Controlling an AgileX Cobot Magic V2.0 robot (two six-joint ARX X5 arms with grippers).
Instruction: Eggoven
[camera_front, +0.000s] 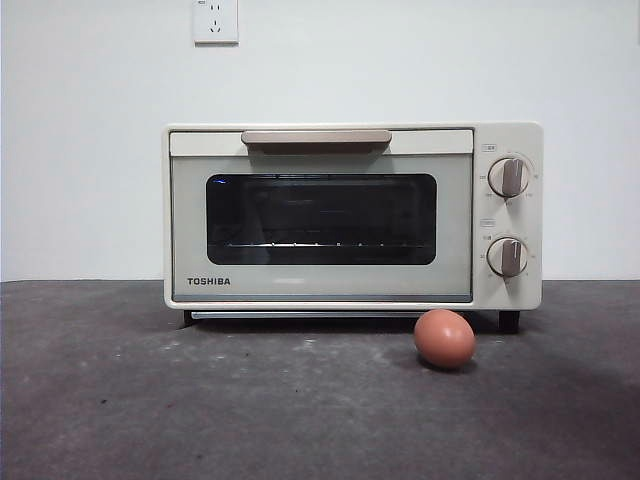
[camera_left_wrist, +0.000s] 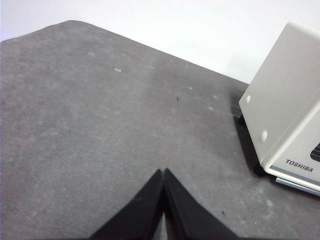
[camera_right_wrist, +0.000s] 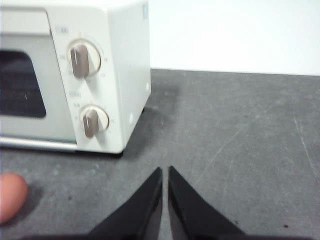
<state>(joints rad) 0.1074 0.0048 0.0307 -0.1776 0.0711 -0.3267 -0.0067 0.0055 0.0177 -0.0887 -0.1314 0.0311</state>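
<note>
The cream TOSHIBA toaster oven with dark glass window (camera_front: 352, 215) stands at the centre of the front frame on the dark grey felt-like desk (camera_front: 120, 400), its door closed under the tan bar handle (camera_front: 316, 138). The small reddish-brown oval egg (camera_front: 444, 338) lies on the desk just in front of the oven's lower right corner, right of centre in the frame.

Neither arm is at work. The left gripper (camera_left_wrist: 164, 172) hangs over bare desk beside the oven, jaws pressed together. The right gripper (camera_right_wrist: 165, 170), also pressed together, is nearer the egg.

The likely first step is opening the door. A gripper should spread, take the handle squarely at its middle, and pull down evenly so the oven does not slide toward the egg.
</note>
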